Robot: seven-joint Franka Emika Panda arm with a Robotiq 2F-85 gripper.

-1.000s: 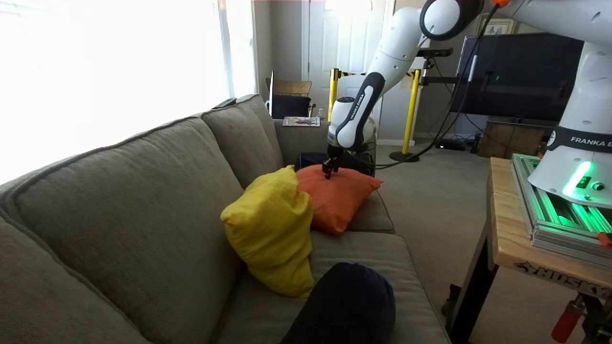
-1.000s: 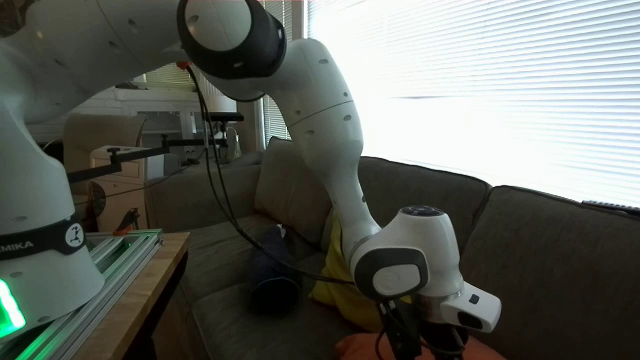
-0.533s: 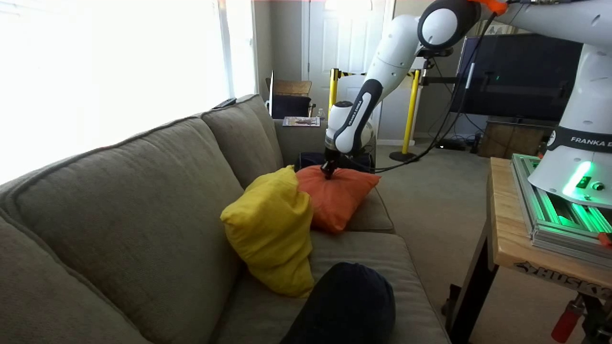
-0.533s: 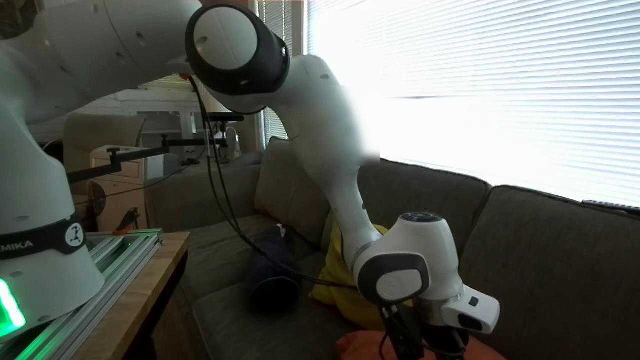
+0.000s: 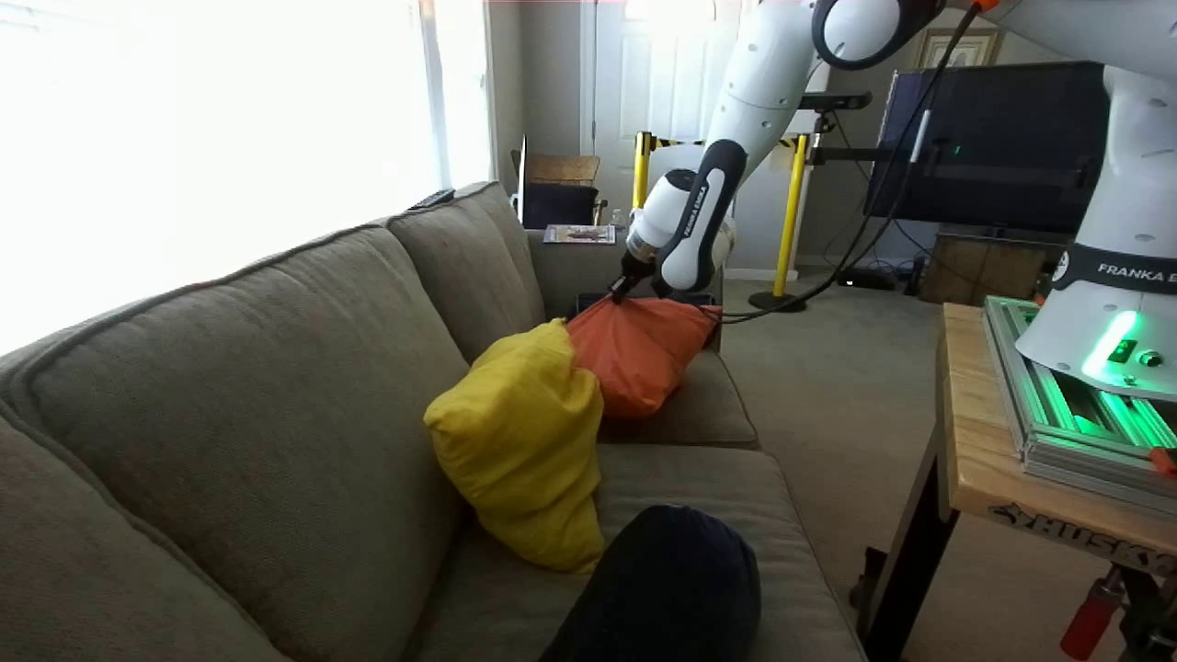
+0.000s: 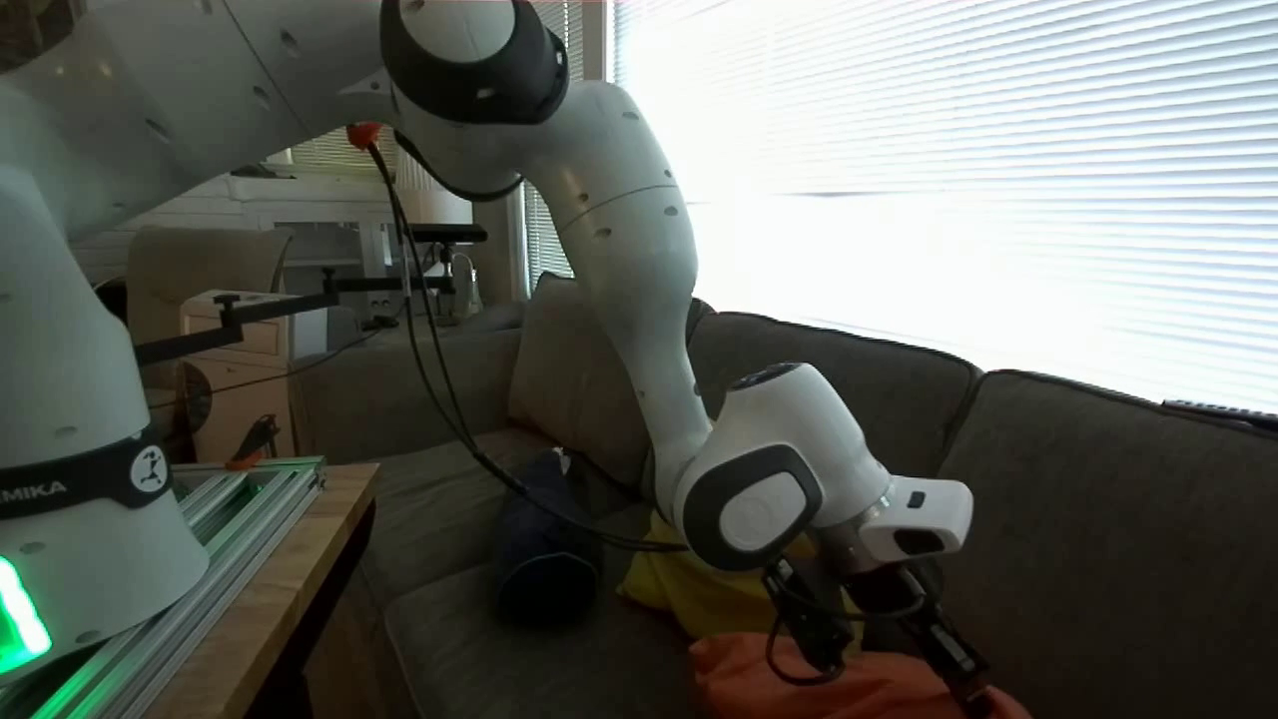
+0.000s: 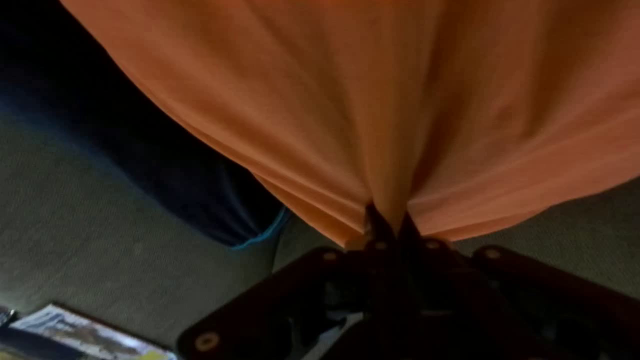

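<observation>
My gripper (image 7: pixel 390 216) is shut on a pinched fold of the orange pillow (image 7: pixel 310 100). In the wrist view, creases in the cloth fan out from the fingertips. An exterior view shows the gripper (image 5: pixel 618 294) at the top of the orange pillow (image 5: pixel 634 359), with the cloth drawn up into a peak. A yellow pillow (image 5: pixel 519 441) leans against the sofa back beside it, its upper edge close to the orange one. The orange pillow's lower part is cut off by the frame edge in an exterior view, where the wrist leans toward the sofa back.
The grey sofa (image 5: pixel 276 414) runs along a bright window. A dark blue bolster (image 5: pixel 676 579) lies nearer on the seat, and another dark blue item (image 7: pixel 165 145) lies by the orange pillow. A magazine (image 5: pixel 579 233) rests on the sofa arm. The robot's wooden bench (image 5: pixel 984 405) stands opposite.
The gripper has shut on the orange cloth, then risen and tilted. The orange pillow's top has been pulled up and its near corner has drawn back from the seat's front cushion.
</observation>
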